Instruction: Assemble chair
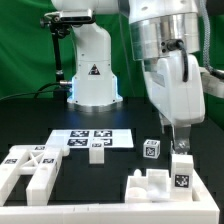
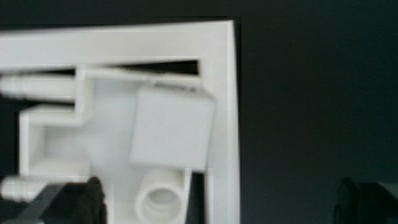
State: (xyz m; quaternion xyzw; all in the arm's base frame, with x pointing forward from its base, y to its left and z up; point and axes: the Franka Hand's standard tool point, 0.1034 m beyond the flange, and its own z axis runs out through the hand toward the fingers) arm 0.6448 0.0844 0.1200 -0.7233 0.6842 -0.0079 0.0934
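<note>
- The tool (image 1: 179, 146) is held low over the worktop (image 1: 30, 120) on the exterior view's right. Its jaws are spread wide: in the wrist view the dark fingertips (image 2: 370, 198) are seen far apart.
- Between those fingertips, a white pegged chair part (image 2: 134, 120) is shown, with black space left beside one fingertip.
- Directly under the tool, an upright tagged block (image 1: 182, 170) is seen; whether it is touched cannot be told.
- A small tagged cube (image 1: 151, 150) is placed just beside the tool, on the exterior view's left.
- A low notched piece (image 1: 146, 186) is set beside the upright tagged block.
- The marker board (image 1: 92, 138) is laid flat mid-worktop, with a small white block (image 1: 97, 152) at its near edge.
- A large open frame (image 1: 28, 172) is found well apart, at the exterior view's left.
</note>
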